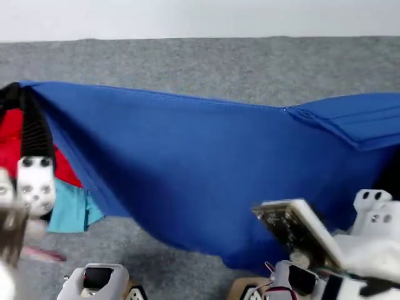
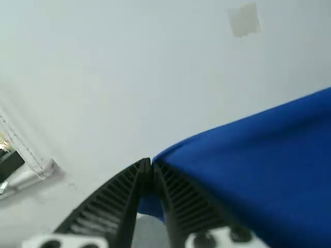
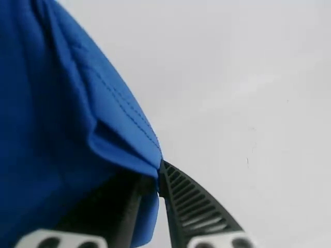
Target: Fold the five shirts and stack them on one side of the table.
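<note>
Blue shirt (image 1: 200,169): held up over the tabletop (image 1: 206,65) and spread wide from 9 o'clock to 3 o'clock in the high view; plain deep blue cloth.
Left end effector (image 2: 151,173): closed on one corner of the blue shirt, with the cloth pinched between its black ribbed fingers.
Right end effector (image 3: 159,178): closed on a stitched hem at the far side of the blue shirt, where the cloth is bunched into a fold.
Wrist views add: the pinch points up close, the hem's line of stitching, and a pale wall (image 2: 129,77) behind.
High view adds: the whole span of the shirt, with a flat folded band at 3 o'clock.
Edges: the top edge runs nearly straight between the two grips. The lower edge sags toward 6 o'clock; I cannot tell whether it touches the tabletop.
Open room: bare grey tabletop along 12 o'clock, and a smaller patch near 7 o'clock.
Red shirt (image 1: 65,169): at 9 o'clock, partly behind the left arm and the blue cloth.
Teal shirt (image 1: 72,209): at 8 o'clock, poking out just below the red one.
Circuit board (image 1: 294,228): on the right arm at 5 o'clock, in front of the blue shirt.
</note>
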Tool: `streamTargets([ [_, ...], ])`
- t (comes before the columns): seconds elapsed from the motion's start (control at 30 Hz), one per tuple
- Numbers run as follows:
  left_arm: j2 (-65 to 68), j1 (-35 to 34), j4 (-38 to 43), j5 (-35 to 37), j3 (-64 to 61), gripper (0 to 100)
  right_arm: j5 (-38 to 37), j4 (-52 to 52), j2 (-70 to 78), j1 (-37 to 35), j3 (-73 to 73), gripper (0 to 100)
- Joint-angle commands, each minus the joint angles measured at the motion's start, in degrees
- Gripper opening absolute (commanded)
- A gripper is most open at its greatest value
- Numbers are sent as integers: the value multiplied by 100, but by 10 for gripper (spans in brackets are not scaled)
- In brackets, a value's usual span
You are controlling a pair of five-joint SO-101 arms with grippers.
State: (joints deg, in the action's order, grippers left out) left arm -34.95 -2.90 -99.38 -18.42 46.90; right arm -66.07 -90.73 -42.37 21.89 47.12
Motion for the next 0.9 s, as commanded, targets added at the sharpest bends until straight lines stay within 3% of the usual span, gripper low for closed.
streamTargets([
  [0.0,62,9,-105,18,-884,3,-53,40,400,92,-422,12],
  [0.1,97,18,-62,18,-1833,3,-53,40,673,40,-818,12],
  [0.23,97,18,615,18,-3187,3,-26,40,1086,-418,-1407,11],
  [0.37,97,18,1837,18,-4637,3,0,251,1481,-971,-2119,11],
  [0.6,97,18,4211,-26,-6738,3,668,1130,2097,-1508,-3262,11],
  [0.73,88,-18,4281,-492,-7108,3,1116,1341,2316,-1912,-3868,11],
  [0.87,62,-97,3824,-589,-7363,3,2110,1569,2633,-2404,-4492,11],
])
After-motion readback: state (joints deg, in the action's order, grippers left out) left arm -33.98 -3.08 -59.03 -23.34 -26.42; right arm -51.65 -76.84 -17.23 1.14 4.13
